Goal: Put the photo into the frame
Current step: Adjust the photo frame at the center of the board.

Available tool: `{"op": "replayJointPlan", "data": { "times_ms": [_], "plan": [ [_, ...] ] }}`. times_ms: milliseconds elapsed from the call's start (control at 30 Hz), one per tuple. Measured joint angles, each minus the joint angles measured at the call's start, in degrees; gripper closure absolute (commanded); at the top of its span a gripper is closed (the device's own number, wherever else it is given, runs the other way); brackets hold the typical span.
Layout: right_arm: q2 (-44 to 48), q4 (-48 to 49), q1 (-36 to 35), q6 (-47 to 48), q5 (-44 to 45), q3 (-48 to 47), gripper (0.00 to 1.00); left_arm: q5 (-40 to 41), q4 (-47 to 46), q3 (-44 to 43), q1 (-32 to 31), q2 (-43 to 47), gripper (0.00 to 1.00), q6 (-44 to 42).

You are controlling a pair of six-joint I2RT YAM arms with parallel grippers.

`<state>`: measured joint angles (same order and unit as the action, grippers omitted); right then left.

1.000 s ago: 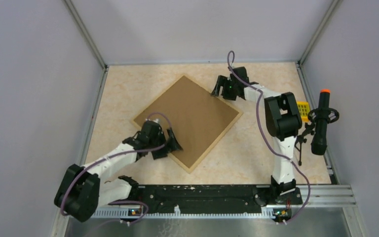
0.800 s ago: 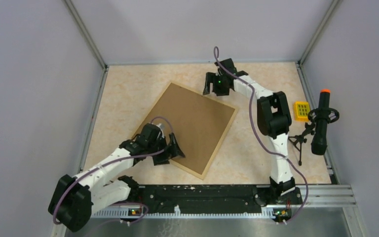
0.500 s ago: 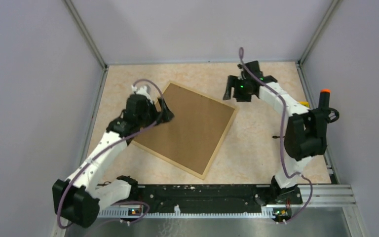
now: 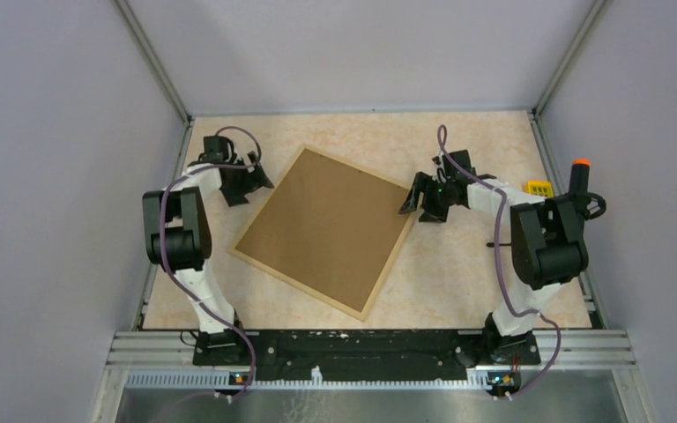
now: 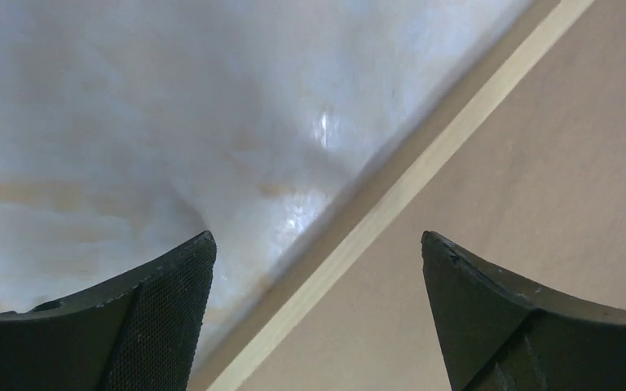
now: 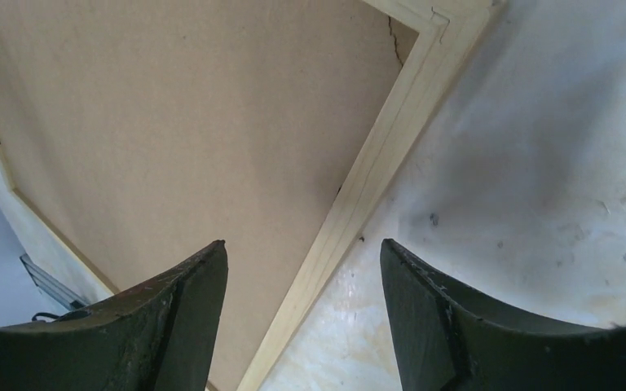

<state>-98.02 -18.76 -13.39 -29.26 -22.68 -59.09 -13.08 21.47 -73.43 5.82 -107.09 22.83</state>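
The frame (image 4: pixel 391 256) lies face down in the middle of the table, its thin light-wood moulding around a plain brown backing board (image 4: pixel 331 229). The photo is hidden or out of view. My left gripper (image 4: pixel 263 185) is open at the frame's far-left side. In the left wrist view the moulding (image 5: pixel 391 208) runs diagonally between the left gripper's (image 5: pixel 318 244) spread fingertips. My right gripper (image 4: pixel 410 204) is open at the frame's far-right corner. In the right wrist view the right gripper (image 6: pixel 303 248) straddles the right rail (image 6: pixel 359 204), and nothing is held.
A small yellow block (image 4: pixel 540 188) and a black handle with an orange tip (image 4: pixel 576 216) stand at the right wall. Grey walls close in the table on three sides. A black rail (image 4: pixel 361 344) carrying the arm bases runs along the near edge.
The left arm swung from the frame's near-left corner up to its far-left side. The right gripper moved toward the frame's right corner, jaws slightly narrower. The frame turned earlier and now lies still.
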Motion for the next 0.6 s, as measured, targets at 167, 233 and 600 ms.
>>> {"op": "replayJointPlan", "data": {
  "times_ms": [167, 233, 600],
  "plan": [
    [-4.59, 3.63, 0.02, -0.92, -3.37, -0.35, 0.32, -9.01, -1.27, 3.85, 0.02, 0.13, 0.02, -0.15],
    [-5.75, 3.76, 0.09, -0.72, -3.98, -1.88, 0.32, -12.04, -3.54, 8.98, -0.09, 3.1, 0.03, -0.72],
    [-11.34, -4.09, 2.71, 4.57, 0.24, -13.88, 0.6, -17.64, -1.36, 25.42, 0.22, 16.72, 0.03, -2.78]
  ]
}}
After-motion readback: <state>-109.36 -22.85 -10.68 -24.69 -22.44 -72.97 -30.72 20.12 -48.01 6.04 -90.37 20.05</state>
